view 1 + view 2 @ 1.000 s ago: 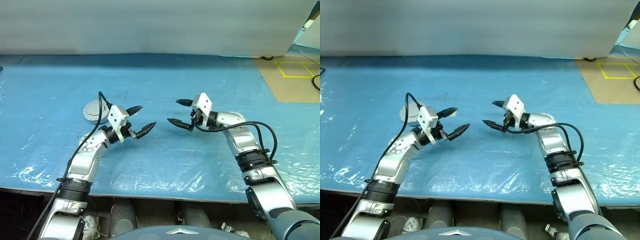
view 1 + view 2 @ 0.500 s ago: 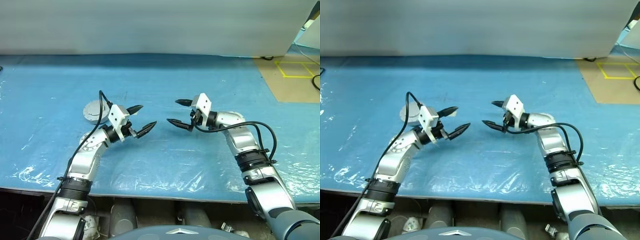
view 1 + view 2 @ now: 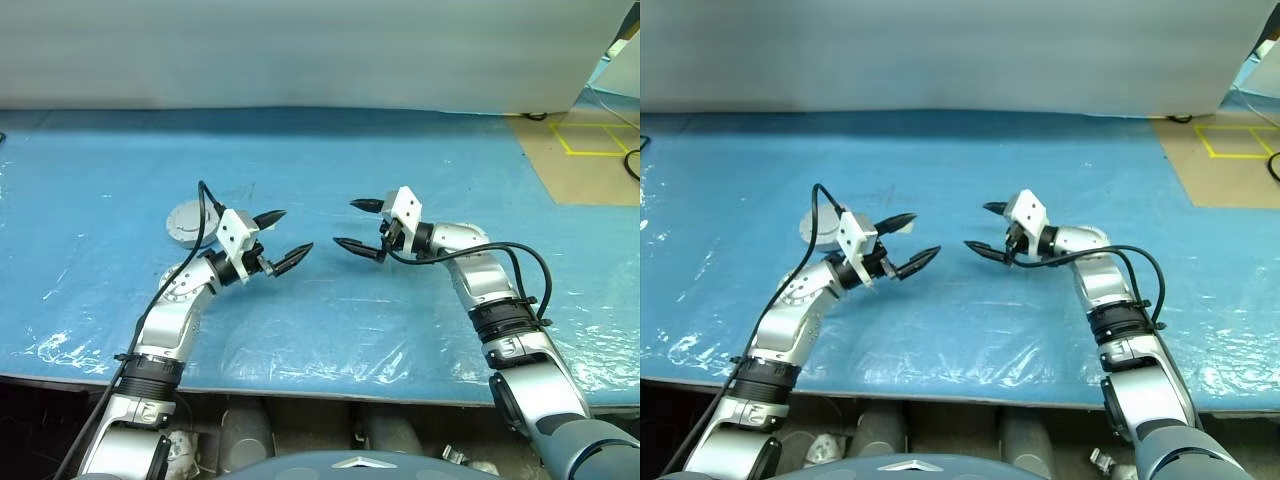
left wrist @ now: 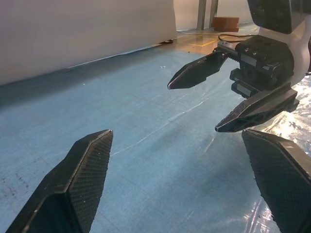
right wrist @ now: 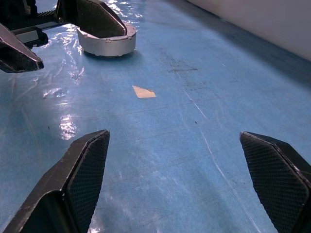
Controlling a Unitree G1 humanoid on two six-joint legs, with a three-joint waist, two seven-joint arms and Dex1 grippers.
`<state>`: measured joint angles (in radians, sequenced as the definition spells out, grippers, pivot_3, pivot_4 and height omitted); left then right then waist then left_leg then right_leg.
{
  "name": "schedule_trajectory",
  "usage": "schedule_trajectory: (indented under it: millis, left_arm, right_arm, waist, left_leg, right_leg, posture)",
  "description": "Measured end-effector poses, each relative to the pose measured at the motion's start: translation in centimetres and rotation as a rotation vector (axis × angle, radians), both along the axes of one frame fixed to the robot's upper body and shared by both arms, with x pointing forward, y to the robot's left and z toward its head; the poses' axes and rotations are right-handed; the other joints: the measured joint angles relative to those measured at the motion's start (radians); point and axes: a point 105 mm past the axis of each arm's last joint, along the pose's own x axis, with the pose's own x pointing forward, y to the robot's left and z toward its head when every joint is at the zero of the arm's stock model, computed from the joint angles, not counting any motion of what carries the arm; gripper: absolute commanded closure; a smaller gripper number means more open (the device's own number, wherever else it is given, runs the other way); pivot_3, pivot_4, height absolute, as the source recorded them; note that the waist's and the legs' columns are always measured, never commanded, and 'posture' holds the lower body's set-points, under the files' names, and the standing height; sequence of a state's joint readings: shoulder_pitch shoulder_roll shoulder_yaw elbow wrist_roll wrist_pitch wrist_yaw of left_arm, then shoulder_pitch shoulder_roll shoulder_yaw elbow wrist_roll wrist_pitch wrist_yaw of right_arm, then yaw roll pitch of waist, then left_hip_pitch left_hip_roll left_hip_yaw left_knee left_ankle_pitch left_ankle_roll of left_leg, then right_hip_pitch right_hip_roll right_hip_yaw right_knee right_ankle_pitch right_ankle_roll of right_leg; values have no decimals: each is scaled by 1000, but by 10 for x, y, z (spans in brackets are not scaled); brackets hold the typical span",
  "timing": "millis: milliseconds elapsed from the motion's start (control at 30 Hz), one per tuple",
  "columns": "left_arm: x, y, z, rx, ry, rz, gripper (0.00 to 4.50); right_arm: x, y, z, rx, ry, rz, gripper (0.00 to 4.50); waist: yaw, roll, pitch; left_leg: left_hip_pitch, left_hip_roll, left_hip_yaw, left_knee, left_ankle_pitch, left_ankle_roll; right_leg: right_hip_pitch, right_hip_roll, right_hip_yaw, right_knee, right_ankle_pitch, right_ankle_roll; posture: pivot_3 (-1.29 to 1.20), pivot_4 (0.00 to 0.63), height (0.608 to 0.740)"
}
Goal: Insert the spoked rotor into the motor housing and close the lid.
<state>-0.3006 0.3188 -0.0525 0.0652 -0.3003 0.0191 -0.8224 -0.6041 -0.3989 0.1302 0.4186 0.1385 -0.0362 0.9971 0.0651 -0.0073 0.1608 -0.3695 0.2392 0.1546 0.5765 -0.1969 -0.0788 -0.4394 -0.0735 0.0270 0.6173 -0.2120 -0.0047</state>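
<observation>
A round light-grey shell, the motor housing, lies on the blue mat just behind my left forearm, plain grey side showing; it also appears in the right wrist view. The spoked rotor is out of view. My left gripper hovers open above the mat, right of the housing, with nothing between its fingers. My right gripper faces it tip to tip across a small gap, also open and empty. In the left wrist view the right gripper stands just ahead.
A blue mat under wrinkled clear plastic covers the table, whose front edge runs close to me. A pale wall closes the back. Brown floor with yellow tape lies far right. A small tan scrap sits on the mat.
</observation>
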Motion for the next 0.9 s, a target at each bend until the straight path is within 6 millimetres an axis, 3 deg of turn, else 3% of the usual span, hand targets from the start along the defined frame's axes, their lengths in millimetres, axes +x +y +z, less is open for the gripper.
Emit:
schedule_trajectory:
  millis: [900]
  left_arm:
    - [0, 0, -2, 5, 4, 1, 19]
  right_arm:
    - [1, 0, -1, -14, -2, -1, 0]
  waist:
    - [0, 0, 0]
  left_leg:
    - [0, 0, 0, 0, 0, 0]
  right_leg:
    - [0, 0, 0, 0, 0, 0]
  posture:
    - [0, 150, 740]
